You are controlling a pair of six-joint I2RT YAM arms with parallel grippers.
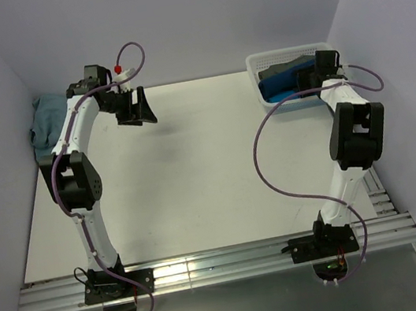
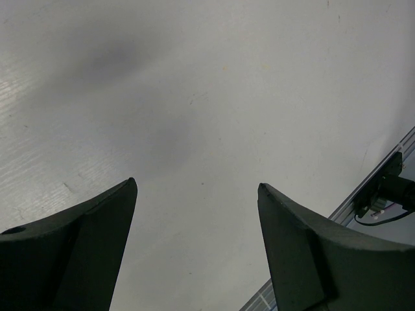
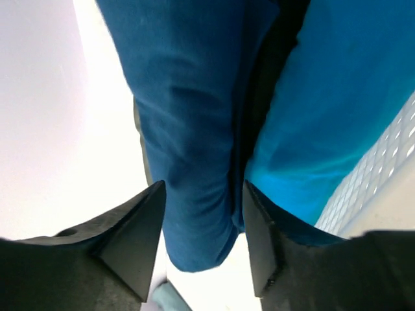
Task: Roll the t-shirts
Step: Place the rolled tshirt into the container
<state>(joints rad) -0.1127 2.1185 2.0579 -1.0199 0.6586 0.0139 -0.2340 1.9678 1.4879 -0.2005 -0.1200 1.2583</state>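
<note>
Well left of the basket point(image 1: 271, 54) a teal t-shirt point(image 1: 45, 125) lies bunched, unrolled. My left fingers point(image 2: 84, 240) hang spread and empty over the tabletop point(image 1: 211, 171). Inside the basket my right fingers point(image 3: 130, 246) straddle a blue t-shirt point(image 3: 194, 162) fold — pinched or not, I cannot tell. Rolls show there — some are done, I judge.

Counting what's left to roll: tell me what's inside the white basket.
The white basket holds a bright blue t-shirt, a darker blue t-shirt whose fold the right gripper straddles, and dark cloth between them. Anything beneath these, and the basket floor, is covered.
</note>
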